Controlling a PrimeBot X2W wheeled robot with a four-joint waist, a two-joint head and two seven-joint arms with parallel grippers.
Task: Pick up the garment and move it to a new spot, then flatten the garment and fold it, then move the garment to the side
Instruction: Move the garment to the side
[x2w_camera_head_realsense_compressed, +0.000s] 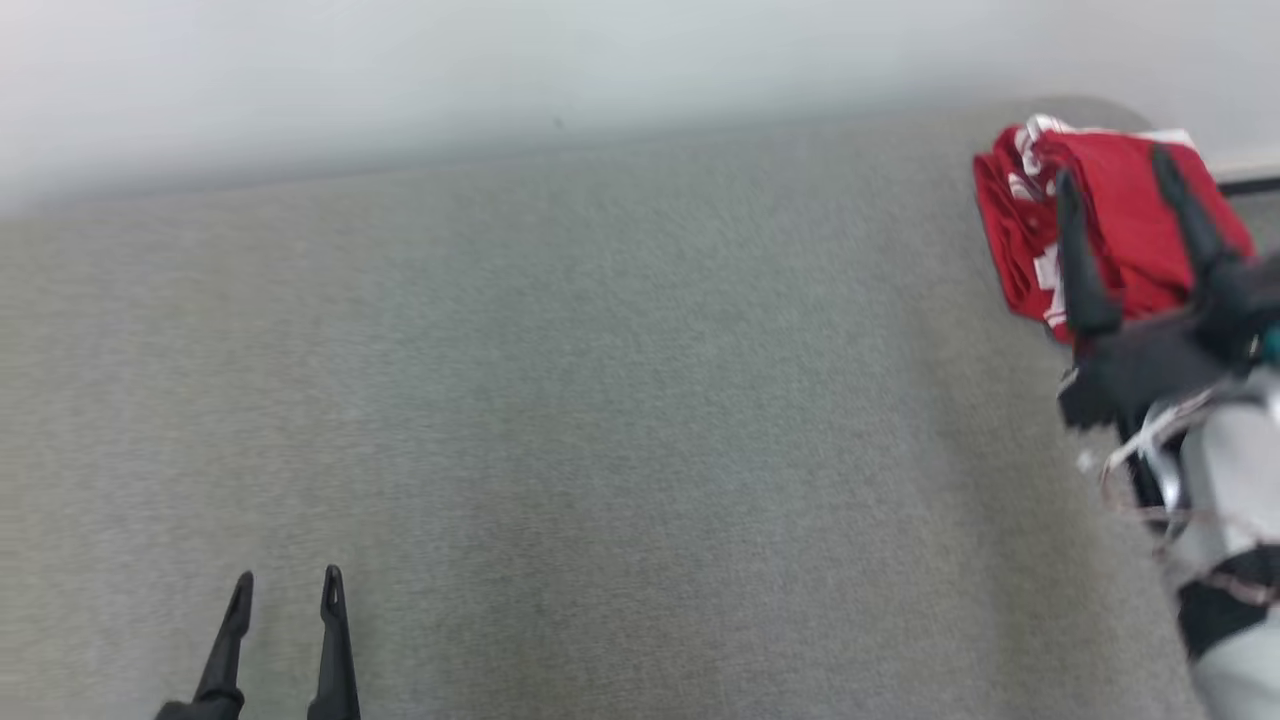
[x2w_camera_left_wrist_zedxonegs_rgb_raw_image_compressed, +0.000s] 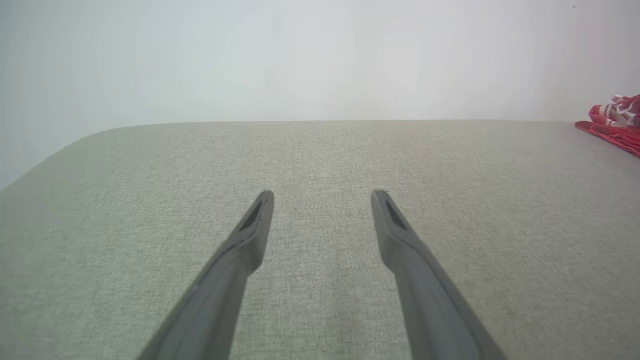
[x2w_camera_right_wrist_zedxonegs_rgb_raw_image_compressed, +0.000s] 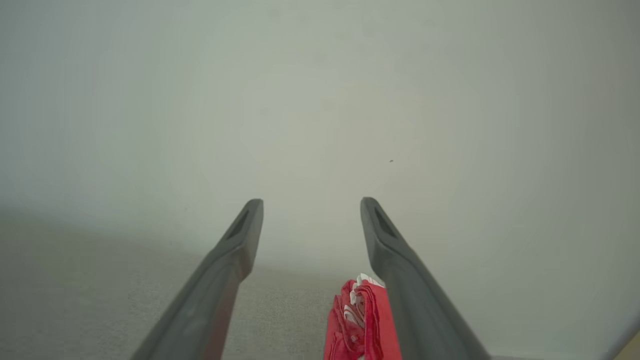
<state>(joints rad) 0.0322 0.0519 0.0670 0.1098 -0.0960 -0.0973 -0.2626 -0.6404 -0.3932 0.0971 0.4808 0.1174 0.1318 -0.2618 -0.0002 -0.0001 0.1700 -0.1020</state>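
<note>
The garment (x2w_camera_head_realsense_compressed: 1110, 220) is a red cloth with white stripes, lying folded in a compact bundle at the far right of the grey fabric surface (x2w_camera_head_realsense_compressed: 600, 400). My right gripper (x2w_camera_head_realsense_compressed: 1115, 180) hovers over it, open, its two dark fingers spread above the bundle with nothing between them. In the right wrist view the garment (x2w_camera_right_wrist_zedxonegs_rgb_raw_image_compressed: 360, 320) lies below and between the fingers, near the right one. My left gripper (x2w_camera_head_realsense_compressed: 290, 585) rests open at the lower left, far from the garment. The left wrist view shows that gripper (x2w_camera_left_wrist_zedxonegs_rgb_raw_image_compressed: 322, 195) over bare fabric and the garment (x2w_camera_left_wrist_zedxonegs_rgb_raw_image_compressed: 612, 122) at the right edge.
A pale wall (x2w_camera_head_realsense_compressed: 500, 70) runs along the far edge of the surface. The surface's far left corner (x2w_camera_left_wrist_zedxonegs_rgb_raw_image_compressed: 100, 132) is rounded. My right arm's pale forearm with cables (x2w_camera_head_realsense_compressed: 1210, 480) stands at the right edge.
</note>
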